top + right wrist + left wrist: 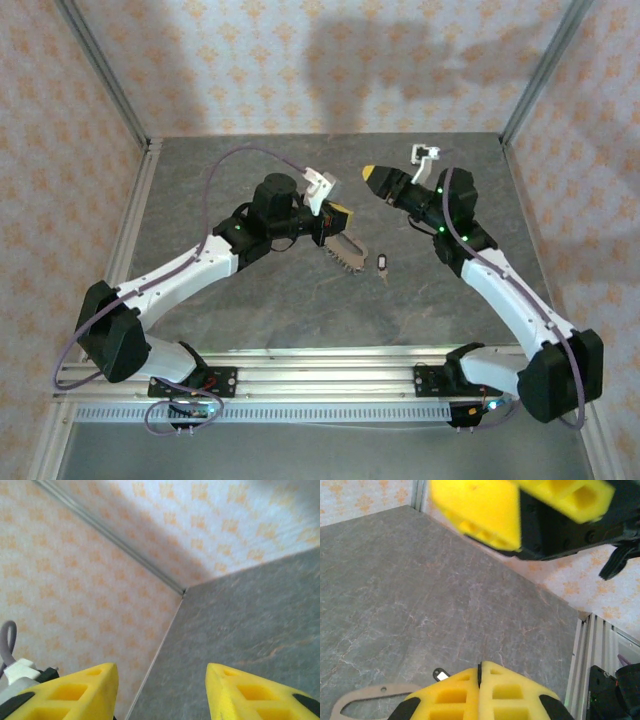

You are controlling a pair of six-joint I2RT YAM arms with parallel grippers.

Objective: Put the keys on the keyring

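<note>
A brush (pixel 347 252), its handle a thin pale loop, lies slantwise below my left gripper (pixel 338 216) near the table's middle. In the left wrist view the loop (pixel 365 694) runs in under the yellow fingers, and the left gripper (pixel 481 666) is shut with a thin dark edge pinched at its tips. The small dark-headed key (pixel 385 263) lies on the table just right of the loop and peeks out beside the left finger (pixel 440 674). My right gripper (pixel 372 175) hovers behind the key, raised and pointing left. It stands open (pixel 161 666) with nothing between its fingers.
The grey stone-patterned table (pixel 250 300) is walled by patterned panels with metal corner posts (pixel 105 75). A metal rail (pixel 320 385) runs along the near edge by the arm bases. The right gripper's yellow fingers (pixel 475 510) loom above the left wrist camera.
</note>
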